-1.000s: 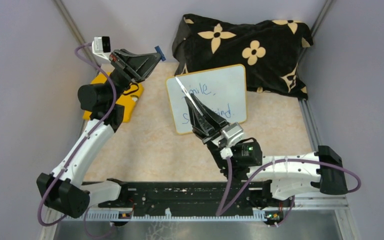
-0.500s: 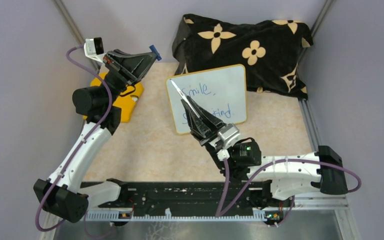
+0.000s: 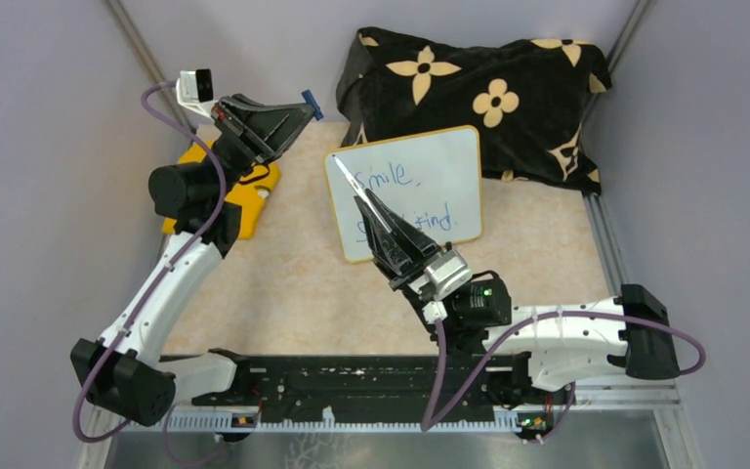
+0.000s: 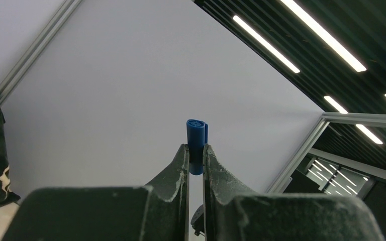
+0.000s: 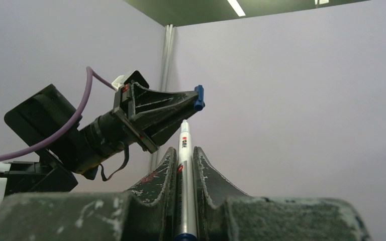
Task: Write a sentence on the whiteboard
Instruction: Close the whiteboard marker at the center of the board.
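At back of surface [image 3: 283, 283], whiteboard [image 3: 449, 156] just beside black flowered cloth [image 3: 488, 88], blue sentence [image 3: 395, 178] on it. Right gripper [image 3: 366, 195], closed on marker [image 3: 347, 174], covers part of second line. Left gripper [image 3: 298, 106] pinches blue cap [image 3: 306, 98] above yellow object [image 3: 249, 200], apart from whiteboard.

whiteboard [image 3: 454, 156]: white, yellow-rimmed, propped up, slightly rotated | sentence [image 3: 397, 178]: blue handwriting, two lines, lower partly hidden

place: robot lab test cell | walls: plain lilac panels [image 3: 49, 244] framed by aluminium posts [image 3: 135, 39] | bench [image 3: 283, 283]: beige marbled top, two robot arms [image 3: 171, 278] on black rail [image 3: 352, 376] at near edge | overhead: black slats [image 4: 306, 40], strip lights [image 4: 266, 44]
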`<state>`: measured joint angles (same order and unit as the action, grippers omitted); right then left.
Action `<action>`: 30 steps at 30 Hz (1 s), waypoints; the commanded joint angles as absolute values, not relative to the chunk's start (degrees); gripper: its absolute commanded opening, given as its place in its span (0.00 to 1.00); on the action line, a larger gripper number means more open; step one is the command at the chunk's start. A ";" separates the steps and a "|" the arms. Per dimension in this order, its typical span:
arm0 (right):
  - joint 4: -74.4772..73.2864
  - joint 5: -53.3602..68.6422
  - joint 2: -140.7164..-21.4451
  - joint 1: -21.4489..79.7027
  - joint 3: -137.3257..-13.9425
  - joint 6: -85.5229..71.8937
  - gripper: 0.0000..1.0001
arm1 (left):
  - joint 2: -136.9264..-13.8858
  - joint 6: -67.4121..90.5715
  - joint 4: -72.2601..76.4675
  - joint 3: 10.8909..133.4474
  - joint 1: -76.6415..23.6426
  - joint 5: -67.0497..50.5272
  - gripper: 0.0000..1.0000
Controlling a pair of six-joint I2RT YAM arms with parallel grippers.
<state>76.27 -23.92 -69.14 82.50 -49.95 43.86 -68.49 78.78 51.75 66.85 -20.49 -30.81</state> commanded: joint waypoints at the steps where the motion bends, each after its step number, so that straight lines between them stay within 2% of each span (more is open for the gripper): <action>1: 80.90 -23.69 -68.90 83.07 -52.12 45.81 0.00 | -69.74 82.04 56.26 68.45 -20.76 -32.81 0.00; 15: 84.15 -23.00 -70.24 82.97 -52.08 48.16 0.00 | -69.62 85.93 57.63 67.97 -22.48 -34.21 0.00; 24: 83.47 -22.01 -69.20 83.13 -50.91 48.28 0.00 | -65.05 85.18 58.18 57.86 -25.05 -27.28 0.00; 30: 82.90 -21.83 -69.20 83.45 -50.89 48.60 0.00 | -63.99 84.25 57.17 58.53 -25.05 -25.56 0.00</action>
<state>81.62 -22.94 -70.87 82.56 -49.95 48.05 -65.87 84.84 55.70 57.82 -24.99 -28.05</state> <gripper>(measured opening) 0.105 0.146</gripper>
